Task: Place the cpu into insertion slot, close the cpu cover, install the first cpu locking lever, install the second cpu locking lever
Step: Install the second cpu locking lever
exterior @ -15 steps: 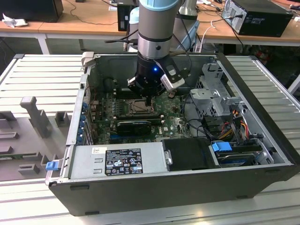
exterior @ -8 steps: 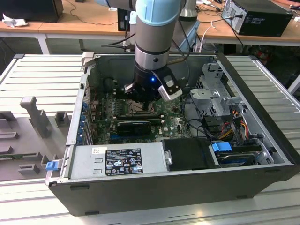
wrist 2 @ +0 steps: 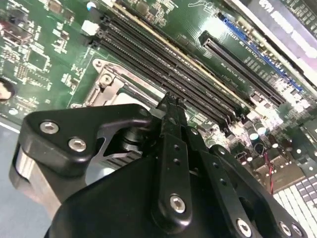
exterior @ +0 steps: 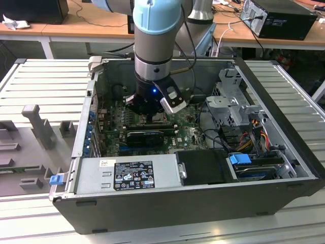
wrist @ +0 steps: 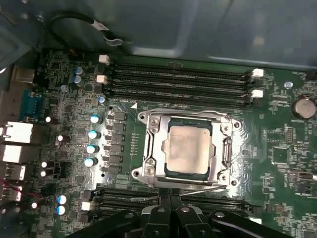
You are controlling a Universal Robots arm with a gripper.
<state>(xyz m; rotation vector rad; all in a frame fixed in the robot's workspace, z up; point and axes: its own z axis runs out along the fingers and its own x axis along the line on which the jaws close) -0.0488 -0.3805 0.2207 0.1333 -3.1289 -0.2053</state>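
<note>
**CPU seated and covered, end effector closed beside the socket**

Here, in the exterior view, the arm reaches down into the open computer case [exterior: 284, 168], which lies on the slatted worktop [exterior: 45, 86]. The end effector [exterior: 150, 113] sits low over the green motherboard [exterior: 190, 133], just above the insertion slot [exterior: 161, 119].

In the second wrist view, the end effector [wrist 2: 171, 105] shows its fingers pressed together with nothing between them. Its tip hangs at the edge of the insertion slot [wrist 2: 106, 85], next to the long black memory slots [wrist 2: 168, 69].

In the first wrist view, the cpu [wrist: 188, 148] lies flat inside the insertion slot [wrist: 148, 171], its pale metal top showing through the square window of the cpu cover [wrist: 158, 144], which is folded down over it. A thin metal lever [wrist: 198, 190] runs along the slot's edge nearest the end effector [wrist: 170, 204], whose closed fingertips sit just beside that edge, over more memory slots. A coin cell [wrist: 303, 107] sits well apart from the slot.
</note>
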